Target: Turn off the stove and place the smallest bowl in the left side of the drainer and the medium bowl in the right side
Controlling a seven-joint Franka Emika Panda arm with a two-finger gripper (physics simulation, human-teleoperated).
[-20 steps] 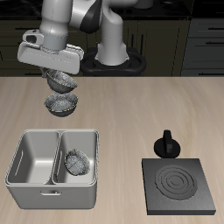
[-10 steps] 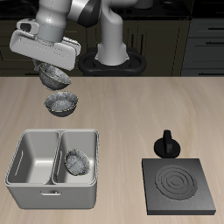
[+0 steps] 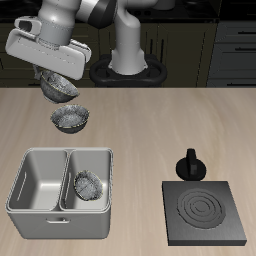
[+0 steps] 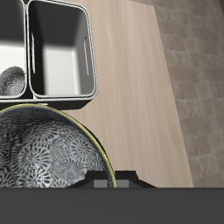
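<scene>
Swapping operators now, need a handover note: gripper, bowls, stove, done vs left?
Gripper: shut on the medium bowl, held in the air behind the drainer.
Smallest bowl: already in one drainer compartment; the other compartment is empty.
Widest bowl: on the table behind the drainer.
Stove: coils dark, looks off; knob beside it.
Left: lower the medium bowl into the empty compartment, release.
</scene>
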